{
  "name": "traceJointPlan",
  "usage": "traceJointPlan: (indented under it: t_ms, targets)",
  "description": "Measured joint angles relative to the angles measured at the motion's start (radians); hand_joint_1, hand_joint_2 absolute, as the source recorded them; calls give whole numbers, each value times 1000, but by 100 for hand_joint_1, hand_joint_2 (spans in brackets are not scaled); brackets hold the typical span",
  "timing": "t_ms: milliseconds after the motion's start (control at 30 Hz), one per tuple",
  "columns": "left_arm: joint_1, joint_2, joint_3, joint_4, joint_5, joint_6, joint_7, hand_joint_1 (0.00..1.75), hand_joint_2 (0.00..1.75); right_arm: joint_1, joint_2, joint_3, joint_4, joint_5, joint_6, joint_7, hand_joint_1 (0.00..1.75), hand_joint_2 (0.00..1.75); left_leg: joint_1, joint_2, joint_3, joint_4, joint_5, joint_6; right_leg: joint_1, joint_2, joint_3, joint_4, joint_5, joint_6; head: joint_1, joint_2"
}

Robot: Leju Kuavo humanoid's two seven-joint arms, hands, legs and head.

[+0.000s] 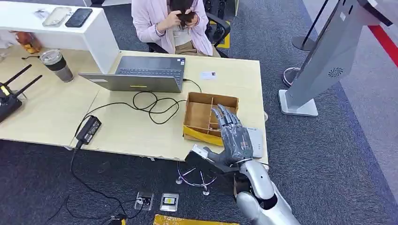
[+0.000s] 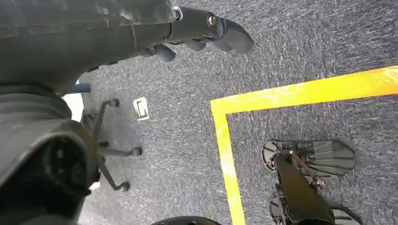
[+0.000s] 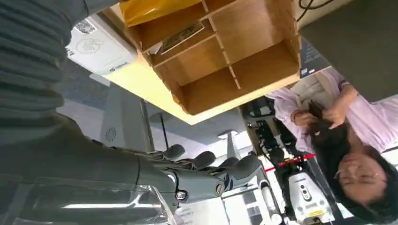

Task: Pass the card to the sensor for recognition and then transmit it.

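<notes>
Desk's got the wooden box [image 1: 206, 115] at its near edge; my right hand [image 1: 233, 136] hovers over it, fingers spread, holding nothing. Card [image 3: 182, 36] lies flat in the near slot, directly beneath, sensor [image 1: 256, 142] just right.

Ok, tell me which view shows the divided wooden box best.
The right wrist view: the wooden box is close, its compartments open to the camera, a card lying in one. The head view shows the whole box on the table, partly behind the right hand. The left wrist view faces the floor.
</notes>
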Motion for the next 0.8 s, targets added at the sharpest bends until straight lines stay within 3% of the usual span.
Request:
traceJointPlan:
  t_ms: [400,800]
  targets:
    - [-1,0,-12,0,-6,-6,-2,0,0,-61,63,0,192,138,-57,0,0,175,0,0,0,0,0,0,0,0,0,0,0,0,0,0]
    - [-1,0,-25,0,-6,-4,-2,0,0,-79,108,0,291,160,-53,-9,0,175,0,0,0,0,0,0,0,0,0,0,-1,-1,0,0]
